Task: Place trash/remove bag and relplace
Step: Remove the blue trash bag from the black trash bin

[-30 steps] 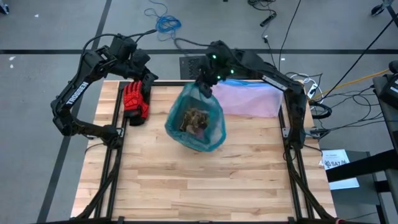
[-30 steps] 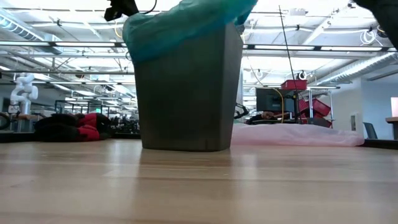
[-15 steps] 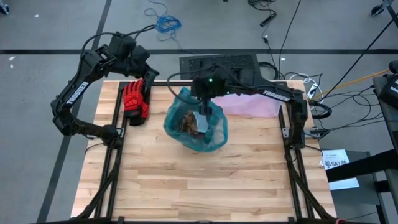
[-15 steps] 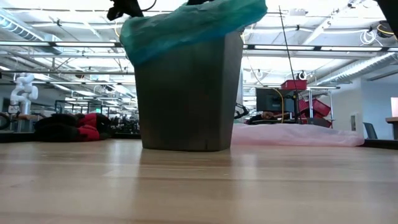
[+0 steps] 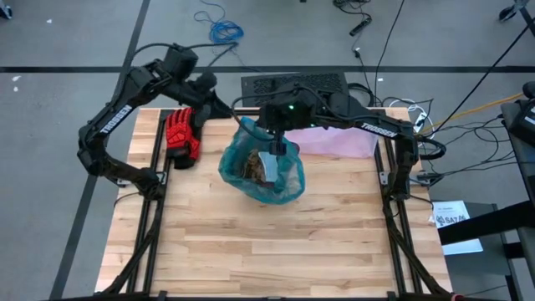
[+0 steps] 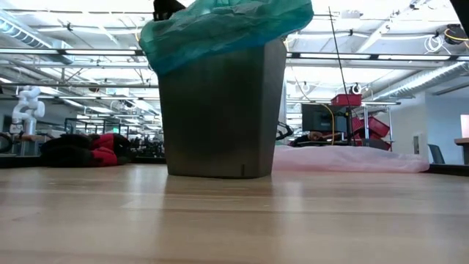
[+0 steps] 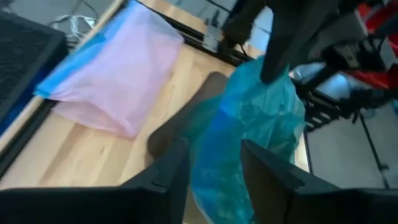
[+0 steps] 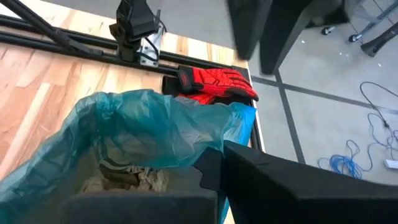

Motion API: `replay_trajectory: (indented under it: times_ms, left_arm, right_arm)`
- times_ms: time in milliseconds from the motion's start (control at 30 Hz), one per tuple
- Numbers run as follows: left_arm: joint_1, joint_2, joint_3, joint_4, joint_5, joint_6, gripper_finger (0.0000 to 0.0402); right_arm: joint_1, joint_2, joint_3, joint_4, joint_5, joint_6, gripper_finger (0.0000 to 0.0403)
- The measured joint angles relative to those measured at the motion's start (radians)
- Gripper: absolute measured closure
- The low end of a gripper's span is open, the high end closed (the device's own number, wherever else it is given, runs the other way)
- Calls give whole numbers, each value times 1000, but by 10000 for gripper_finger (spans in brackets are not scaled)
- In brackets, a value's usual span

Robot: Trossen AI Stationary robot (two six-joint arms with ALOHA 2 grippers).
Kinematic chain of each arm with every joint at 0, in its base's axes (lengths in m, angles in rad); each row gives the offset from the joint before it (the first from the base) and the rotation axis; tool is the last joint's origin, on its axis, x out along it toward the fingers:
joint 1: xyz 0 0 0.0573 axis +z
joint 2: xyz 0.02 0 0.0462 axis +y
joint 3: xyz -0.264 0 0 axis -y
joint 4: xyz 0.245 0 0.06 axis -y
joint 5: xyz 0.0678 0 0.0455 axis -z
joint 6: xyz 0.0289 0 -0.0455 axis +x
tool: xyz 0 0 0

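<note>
Teal bin liner (image 5: 261, 167), trash inside, unremoved from grey bin (image 6: 220, 110); left gripper (image 7: 214, 171) parted just beside its rim, right gripper (image 5: 274, 155) clenched above; replacement pending.

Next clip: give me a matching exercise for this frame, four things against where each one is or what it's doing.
Things:
1. teal bag
2. pink bag
3. red glove
4. right gripper

Places or states:
A. lying flat at the table's far edge, on the right arm's side
B. lining the grey bin, folded over its rim
C. lying at the table's far left corner, near the left arm's base
D. shut on the liner's edge, at the bin's far rim

Pairs: 1-B, 2-A, 3-C, 4-D
</note>
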State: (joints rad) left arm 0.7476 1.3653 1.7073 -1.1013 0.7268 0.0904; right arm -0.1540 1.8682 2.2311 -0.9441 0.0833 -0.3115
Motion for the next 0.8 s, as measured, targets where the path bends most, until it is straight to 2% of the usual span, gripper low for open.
replay_trajectory:
  times_ms: [133, 333, 533, 667, 800]
  left_arm:
    - [-18, 34, 0, 0, 3, 4, 241]
    - [-51, 82, 0, 1, 35, 42, 240]
    - [-83, 104, 0, 34, 22, 48, 247]
    - [-103, 103, 0, 78, -31, 49, 297]
    - [-102, 103, 0, 105, -73, 48, 385]
  right_arm:
    - [3, -3, 0, 11, 0, 0, 403]
    - [8, -6, 0, 13, 0, -15, 403]
    - [8, -6, 0, 13, -1, -16, 403]
    - [8, -6, 0, 12, -1, -15, 403]
    - [8, -6, 0, 11, 0, -15, 403]
